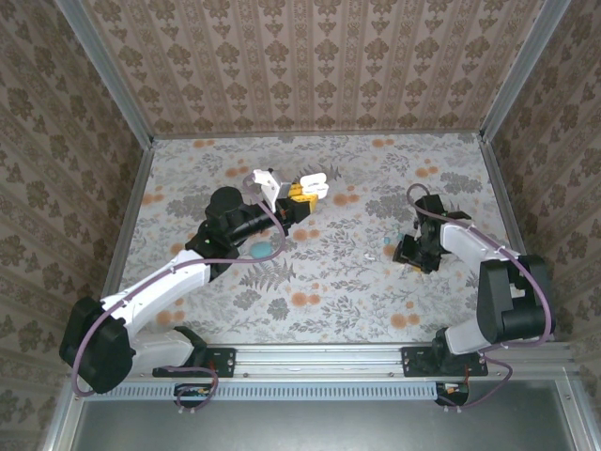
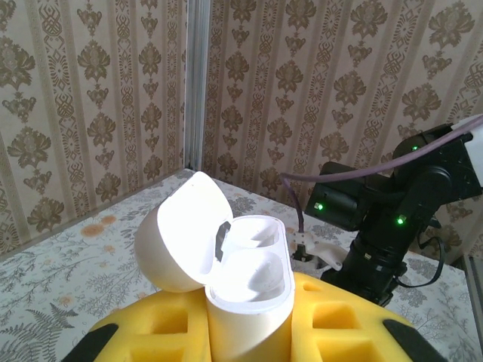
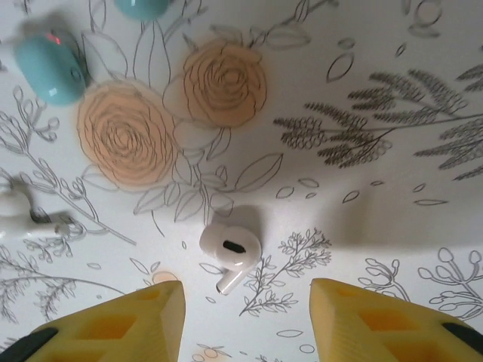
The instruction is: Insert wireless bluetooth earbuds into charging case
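Note:
My left gripper [image 2: 249,320] is shut on a white charging case [image 2: 249,302], held upright above the table with its lid [image 2: 181,234] swung open to the left and both wells empty. The same case [image 1: 315,185] shows as a white shape at the yellow fingers in the top view. A white stemmed earbud [image 3: 230,249] lies on the tabletop between the open yellow fingers of my right gripper [image 3: 245,302], touching neither. A second white earbud [image 3: 15,215] lies at the left edge.
Two small teal buds [image 3: 49,68] [image 3: 139,6] lie farther out on the floral tabletop, one with a red light. A teal oval case [image 1: 261,250] sits on the table beneath the left arm. Patterned walls [image 1: 310,66] close in three sides.

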`<state>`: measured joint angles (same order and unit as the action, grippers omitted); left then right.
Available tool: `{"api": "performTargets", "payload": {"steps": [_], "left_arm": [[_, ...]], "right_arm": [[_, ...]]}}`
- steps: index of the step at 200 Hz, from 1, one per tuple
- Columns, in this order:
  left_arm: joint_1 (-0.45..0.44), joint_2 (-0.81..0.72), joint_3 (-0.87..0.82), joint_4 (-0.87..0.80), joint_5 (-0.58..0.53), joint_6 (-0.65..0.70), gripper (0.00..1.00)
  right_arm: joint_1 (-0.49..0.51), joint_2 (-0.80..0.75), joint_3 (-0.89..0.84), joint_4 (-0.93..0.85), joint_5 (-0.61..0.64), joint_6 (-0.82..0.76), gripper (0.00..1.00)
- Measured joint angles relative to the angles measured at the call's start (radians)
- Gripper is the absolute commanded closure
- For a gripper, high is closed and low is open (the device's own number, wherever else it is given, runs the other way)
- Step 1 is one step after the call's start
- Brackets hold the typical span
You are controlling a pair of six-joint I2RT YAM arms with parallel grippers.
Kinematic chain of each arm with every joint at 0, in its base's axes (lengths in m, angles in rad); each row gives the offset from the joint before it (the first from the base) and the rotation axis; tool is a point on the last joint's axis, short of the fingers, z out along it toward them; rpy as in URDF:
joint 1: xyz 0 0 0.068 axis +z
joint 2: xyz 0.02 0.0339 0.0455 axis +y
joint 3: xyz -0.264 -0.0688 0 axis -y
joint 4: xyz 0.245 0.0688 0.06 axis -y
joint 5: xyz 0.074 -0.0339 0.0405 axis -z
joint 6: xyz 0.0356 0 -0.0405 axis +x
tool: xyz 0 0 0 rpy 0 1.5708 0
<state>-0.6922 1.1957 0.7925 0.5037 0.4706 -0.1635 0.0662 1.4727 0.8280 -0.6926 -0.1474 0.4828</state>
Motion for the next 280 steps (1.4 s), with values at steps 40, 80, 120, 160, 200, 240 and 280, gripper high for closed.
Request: {"api": "performTargets", "payload": {"steps": [40, 80, 120, 160, 200, 240, 280], "left_arm": [[0.000, 0.000, 0.000, -0.003, 0.000, 0.002, 0.80], [0.007, 0.000, 0.000, -0.003, 0.000, 0.004, 0.79], [0.013, 0.000, 0.000, -0.003, 0.000, 0.004, 0.80], [0.019, 0.000, 0.000, -0.004, 0.000, 0.004, 0.79], [0.021, 0.000, 0.000, -0.004, 0.000, 0.004, 0.79], [0.021, 0.000, 0.000, -0.003, 0.000, 0.004, 0.79], [0.021, 0.000, 0.000, -0.004, 0.000, 0.003, 0.79]], "right_arm": [[0.025, 0.075, 0.056, -0.002, 0.047, 0.069, 0.52], [0.063, 0.146, 0.089, -0.021, 0.076, 0.105, 0.53], [0.092, 0.196, 0.118, -0.044, 0.101, 0.120, 0.58], [0.102, 0.210, 0.132, -0.063, 0.127, 0.120, 0.63], [0.105, 0.212, 0.134, -0.071, 0.139, 0.120, 0.66], [0.111, 0.212, 0.134, -0.075, 0.145, 0.120, 0.70], [0.119, 0.209, 0.134, -0.076, 0.149, 0.116, 0.72]]}}
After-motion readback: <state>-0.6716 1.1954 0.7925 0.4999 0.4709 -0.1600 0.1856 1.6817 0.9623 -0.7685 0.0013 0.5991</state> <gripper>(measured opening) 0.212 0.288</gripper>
